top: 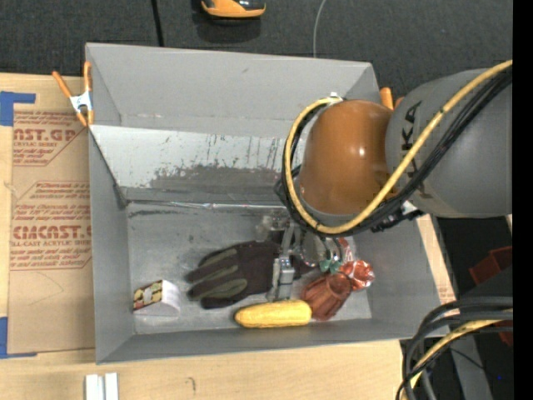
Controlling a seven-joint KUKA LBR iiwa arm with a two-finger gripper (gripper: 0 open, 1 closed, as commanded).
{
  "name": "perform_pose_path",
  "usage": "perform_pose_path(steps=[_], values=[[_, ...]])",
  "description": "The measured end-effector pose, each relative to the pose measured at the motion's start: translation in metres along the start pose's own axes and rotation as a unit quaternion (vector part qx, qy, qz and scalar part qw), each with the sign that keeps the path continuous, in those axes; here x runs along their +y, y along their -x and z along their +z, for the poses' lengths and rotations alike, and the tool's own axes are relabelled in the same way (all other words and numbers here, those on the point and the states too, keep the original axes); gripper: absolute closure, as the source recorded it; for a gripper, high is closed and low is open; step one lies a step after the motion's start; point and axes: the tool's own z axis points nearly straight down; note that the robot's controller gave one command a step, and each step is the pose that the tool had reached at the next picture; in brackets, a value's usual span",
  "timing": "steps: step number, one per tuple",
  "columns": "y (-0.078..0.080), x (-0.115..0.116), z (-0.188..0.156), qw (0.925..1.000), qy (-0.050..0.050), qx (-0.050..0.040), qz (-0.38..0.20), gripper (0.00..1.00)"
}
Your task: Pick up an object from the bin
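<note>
Grey metal bin (108, 223), back wall scuffed. The gripper (283, 275) sits low at front-right, under the arm's smooth orange dome (346, 165); whether it's wide or narrow can't be told. A dark glove (229, 275), soft fabric, lies flat at front-centre w/ its cuff end right at the gripper, apparently touching. A yellow corn cob, bumpy and nearly straight, is just in front. A crumpled red wrapper (329, 294) is just to the gripper's right. A small box (154, 296) is well apart, at front-left.

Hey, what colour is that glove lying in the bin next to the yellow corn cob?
The glove is dark brown, nearly black, with olive-green finger patches, seen best in the camera view.
</note>
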Motion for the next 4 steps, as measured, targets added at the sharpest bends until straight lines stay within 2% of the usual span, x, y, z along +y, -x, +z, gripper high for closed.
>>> perform_pose_path(steps=[1,2,3,4], values=[[0.002,0.000,-0.004,1.0000,0.000,-0.0040,0.000,0.00],[0.025,-0.005,0.046,0.9997,0.001,-0.0081,0.022,0.00],[0.033,0.005,0.100,0.9998,0.000,-0.0050,-0.021,1.00],[0.033,0.005,0.100,0.9998,0.000,-0.0050,-0.021,1.00]])
